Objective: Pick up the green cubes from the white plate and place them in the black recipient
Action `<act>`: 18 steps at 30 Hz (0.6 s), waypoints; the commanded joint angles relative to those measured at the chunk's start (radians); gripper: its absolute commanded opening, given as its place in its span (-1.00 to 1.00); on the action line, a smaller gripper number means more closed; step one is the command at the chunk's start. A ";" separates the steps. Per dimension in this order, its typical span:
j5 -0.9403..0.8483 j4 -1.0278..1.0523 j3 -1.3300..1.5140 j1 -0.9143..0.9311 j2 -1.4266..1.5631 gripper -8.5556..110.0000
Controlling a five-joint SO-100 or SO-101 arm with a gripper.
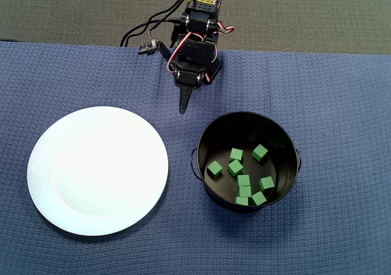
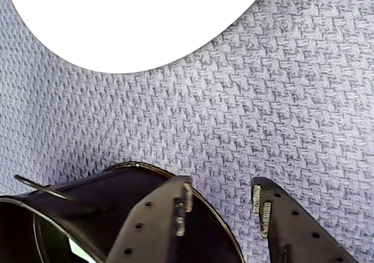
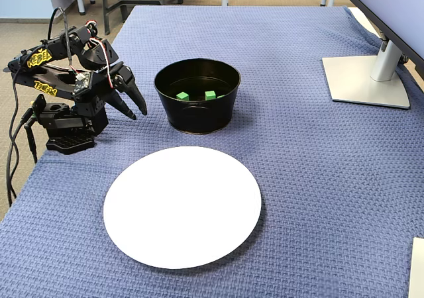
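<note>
The black servo arm (image 3: 66,86) sits folded back over its base; its two-fingered black claw (image 3: 132,102) points downward. The jaws stand apart; nothing lies between them.

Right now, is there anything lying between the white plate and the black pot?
Nothing: the overhead view shows only bare blue cloth between white plate and black pot.

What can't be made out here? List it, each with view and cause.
- Pot floor: fixed view, near wall hides all but two cubes.
- Plate: wrist view, cut off by top edge.
- Gripper: wrist view, bottom edge cuts the fingers.
</note>
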 commanded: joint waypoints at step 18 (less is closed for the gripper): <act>-0.002 -0.077 0.167 0.015 0.048 -0.70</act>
